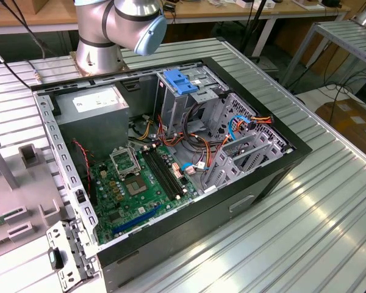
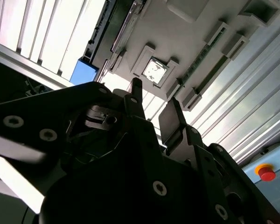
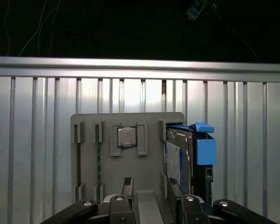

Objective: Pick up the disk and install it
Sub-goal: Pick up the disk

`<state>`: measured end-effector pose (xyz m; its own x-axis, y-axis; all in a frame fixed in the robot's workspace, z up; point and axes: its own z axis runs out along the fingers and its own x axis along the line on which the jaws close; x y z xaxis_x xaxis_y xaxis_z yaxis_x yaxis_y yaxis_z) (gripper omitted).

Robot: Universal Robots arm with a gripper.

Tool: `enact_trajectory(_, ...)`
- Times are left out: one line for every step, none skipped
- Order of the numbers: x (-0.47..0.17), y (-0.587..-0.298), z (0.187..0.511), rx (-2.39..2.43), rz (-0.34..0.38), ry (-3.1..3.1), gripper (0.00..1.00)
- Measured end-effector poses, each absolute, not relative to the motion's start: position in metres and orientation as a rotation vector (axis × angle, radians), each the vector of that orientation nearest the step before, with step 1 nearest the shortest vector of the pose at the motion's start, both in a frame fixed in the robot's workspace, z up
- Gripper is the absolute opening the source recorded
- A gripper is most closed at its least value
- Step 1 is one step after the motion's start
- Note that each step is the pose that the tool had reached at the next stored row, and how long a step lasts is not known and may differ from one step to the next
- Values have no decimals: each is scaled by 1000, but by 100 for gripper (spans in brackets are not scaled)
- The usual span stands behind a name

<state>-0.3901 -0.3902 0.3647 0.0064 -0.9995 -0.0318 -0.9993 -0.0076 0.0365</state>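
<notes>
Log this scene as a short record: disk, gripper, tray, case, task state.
disk: the disk stands on edge in a slot of the tray, blue carrier outward
gripper: the gripper is open, empty, pointed at the tray
tray: the tray is grey, lies on the table, and also holds a chip
case: the case is open, motherboard showing
task state: disk not yet picked up, not in the case
</notes>
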Motion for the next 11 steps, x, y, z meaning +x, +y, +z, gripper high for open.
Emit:
enact_trajectory(-390, -390, 365, 2226, -76, -2211, 42)
enact_trajectory(-390, -390, 364, 2226, -76, -2211, 42)
enact_trajectory(-391, -389, 364, 2226, -76, -2211, 42)
enact_trajectory(-391, -389, 364, 2226, -76, -2211, 42)
enact_trajectory(-391, -389, 364, 2226, -76, -2211, 42)
enact_trajectory(-391, -389, 364, 2226, -76, -2211, 42)
enact_trajectory(-391, -389, 364, 2226, -76, -2211, 42)
enact_trajectory(-391, -389, 364, 2226, -76, -2211, 42)
enact_trajectory(-391, -389, 364, 2226, -76, -2211, 42)
enact_trajectory(-391, -388, 364, 2226, -76, -2211, 42)
enact_trajectory(-391, -388, 364, 2226, -76, -2211, 42)
